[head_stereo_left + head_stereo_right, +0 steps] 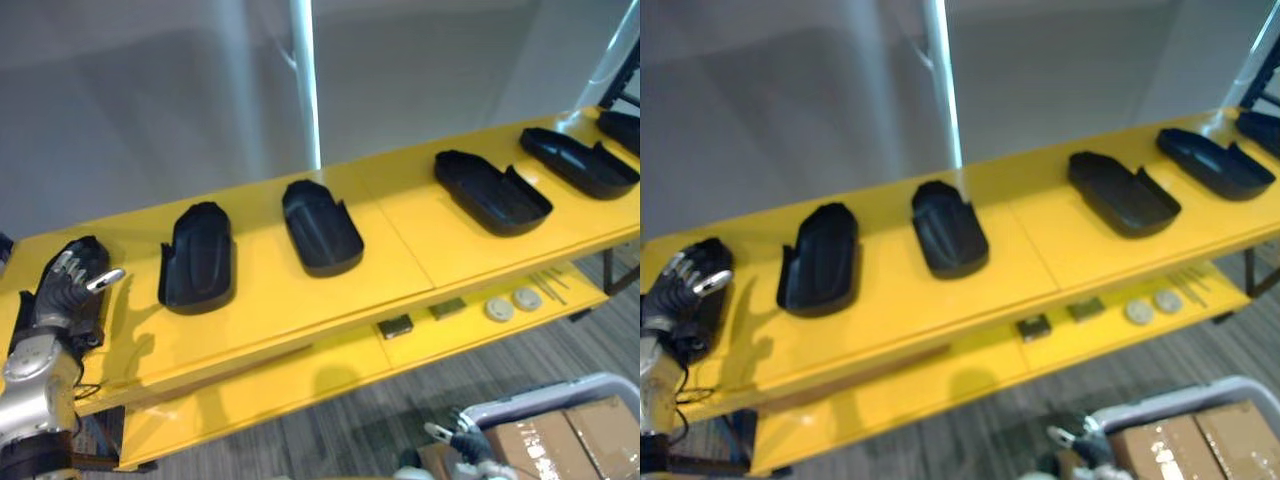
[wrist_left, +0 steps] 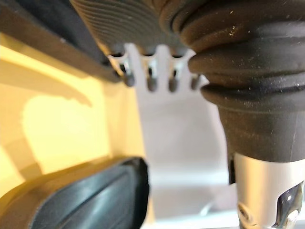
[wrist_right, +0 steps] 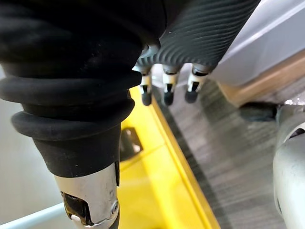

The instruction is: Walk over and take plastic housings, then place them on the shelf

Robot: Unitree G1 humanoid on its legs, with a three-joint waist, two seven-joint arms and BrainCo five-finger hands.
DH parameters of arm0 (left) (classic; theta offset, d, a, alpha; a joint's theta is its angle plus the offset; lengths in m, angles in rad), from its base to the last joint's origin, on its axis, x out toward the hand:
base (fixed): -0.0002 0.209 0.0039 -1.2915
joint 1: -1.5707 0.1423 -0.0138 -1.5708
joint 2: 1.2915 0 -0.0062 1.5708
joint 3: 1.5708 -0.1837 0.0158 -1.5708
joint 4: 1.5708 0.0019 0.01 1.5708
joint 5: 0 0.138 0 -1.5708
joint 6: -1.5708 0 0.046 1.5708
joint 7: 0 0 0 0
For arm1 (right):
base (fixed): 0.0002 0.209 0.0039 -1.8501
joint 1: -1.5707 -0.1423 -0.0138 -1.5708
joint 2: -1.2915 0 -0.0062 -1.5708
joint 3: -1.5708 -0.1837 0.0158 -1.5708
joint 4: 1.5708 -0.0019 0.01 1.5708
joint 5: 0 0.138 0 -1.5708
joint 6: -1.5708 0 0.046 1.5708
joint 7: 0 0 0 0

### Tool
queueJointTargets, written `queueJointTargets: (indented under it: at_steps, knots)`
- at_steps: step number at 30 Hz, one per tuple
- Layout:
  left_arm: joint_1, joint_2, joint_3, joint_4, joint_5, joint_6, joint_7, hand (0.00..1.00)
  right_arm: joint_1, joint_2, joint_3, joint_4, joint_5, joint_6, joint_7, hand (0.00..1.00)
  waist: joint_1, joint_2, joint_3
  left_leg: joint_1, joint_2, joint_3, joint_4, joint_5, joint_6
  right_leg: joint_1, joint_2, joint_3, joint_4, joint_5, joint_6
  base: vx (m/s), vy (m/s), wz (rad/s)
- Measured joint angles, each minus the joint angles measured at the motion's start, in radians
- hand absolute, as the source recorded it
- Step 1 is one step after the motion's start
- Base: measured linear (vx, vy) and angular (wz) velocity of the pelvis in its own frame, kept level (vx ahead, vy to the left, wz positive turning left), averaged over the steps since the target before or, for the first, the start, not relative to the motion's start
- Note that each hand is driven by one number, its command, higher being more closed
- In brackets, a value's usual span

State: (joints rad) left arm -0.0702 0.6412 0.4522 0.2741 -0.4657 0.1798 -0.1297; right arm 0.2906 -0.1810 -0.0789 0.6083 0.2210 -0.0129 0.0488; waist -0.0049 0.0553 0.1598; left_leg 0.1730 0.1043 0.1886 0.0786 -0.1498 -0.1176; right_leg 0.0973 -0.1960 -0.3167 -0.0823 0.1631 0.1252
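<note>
Several black plastic housings lie in a row on the yellow shelf top (image 1: pixel 400 225): one (image 1: pixel 197 258) left of centre, one (image 1: pixel 320 227) in the middle, three more (image 1: pixel 490 190) (image 1: pixel 578 160) to the right. At the shelf's far left end my left hand (image 1: pixel 60 290) is open over another housing (image 1: pixel 88 252) that rests on the shelf top. Its fingers (image 2: pixel 151 83) are spread, and the neighbouring housing (image 2: pixel 86 200) lies close beside it. My right hand (image 1: pixel 460 440) hangs low in front of the shelf, its fingers (image 3: pixel 164 90) relaxed and holding nothing.
The lower yellow shelf (image 1: pixel 300 385) carries two small blocks (image 1: pixel 397 325), two pale discs (image 1: pixel 512 305) and some thin rods. A grey bin (image 1: pixel 560 395) with cardboard boxes stands at the lower right. A white post (image 1: pixel 305 80) rises behind the shelf.
</note>
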Motion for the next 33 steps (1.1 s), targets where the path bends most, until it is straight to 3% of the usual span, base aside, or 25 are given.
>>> queueJointTargets:
  at_steps: [4,6,10,14,19,26,33]
  knots:
    - [-0.008,0.009,-0.014,0.01,0.0,0.002,0.018,0.0,-0.01,-0.004,0.0,0.0,0.0,0.001,0.007,0.0,-0.003,0.002,0.015,-0.045,0.0,-0.005,0.029,-0.001,0.001,-0.029,-0.004,-0.001,0.001,-0.002,-0.002,-0.01,-0.002,0.04]
    - [-0.022,0.009,-0.041,0.026,-0.003,0.002,0.042,0.0,-0.028,-0.014,-0.002,0.0,0.001,0.0,0.007,0.0,-0.008,0.011,0.057,-0.06,0.002,-0.013,0.047,-0.002,0.002,-0.044,-0.007,-0.003,0.027,-0.006,-0.006,-0.07,-0.005,0.07]
    - [-0.062,0.008,-0.045,0.037,-0.009,0.004,0.082,0.0,-0.062,-0.029,-0.032,-0.002,0.001,-0.003,0.003,0.0,-0.01,0.013,0.134,-0.093,0.005,-0.015,0.095,-0.011,0.008,-0.14,-0.034,0.021,0.209,-0.084,-0.012,-0.09,0.004,-0.01]
    - [-0.065,0.007,-0.045,0.045,-0.009,0.017,0.085,0.0,-0.062,-0.029,-0.037,-0.003,0.002,-0.012,-0.004,0.0,-0.012,0.0,0.145,-0.104,-0.004,-0.013,0.116,-0.021,0.014,-0.193,-0.06,0.039,0.32,-0.141,-0.012,-0.03,-0.007,0.0]
    - [-0.061,0.006,-0.045,0.045,-0.009,0.02,0.089,0.0,-0.081,-0.029,-0.054,-0.004,0.002,-0.013,-0.003,0.0,-0.014,0.006,0.175,-0.107,-0.008,-0.012,0.141,-0.037,0.015,-0.211,-0.074,0.05,0.372,-0.173,-0.013,-0.01,-0.002,-0.01]
    - [-0.047,-0.006,-0.045,0.046,-0.009,0.057,0.11,0.0,-0.103,-0.034,-0.066,-0.005,0.002,-0.022,0.003,0.0,-0.016,0.006,0.192,-0.122,-0.013,0.006,0.145,-0.041,0.016,-0.259,-0.082,0.072,0.416,-0.189,-0.009,0.01,-0.005,-0.04]
    - [-0.071,-0.006,-0.042,0.07,-0.01,0.065,0.141,0.0,-0.124,-0.034,-0.066,-0.011,0.002,-0.022,0.002,0.0,-0.015,0.007,0.211,-0.124,-0.016,0.009,0.172,-0.05,0.02,-0.271,-0.095,0.073,0.461,-0.217,-0.009,0.01,-0.002,0.02]
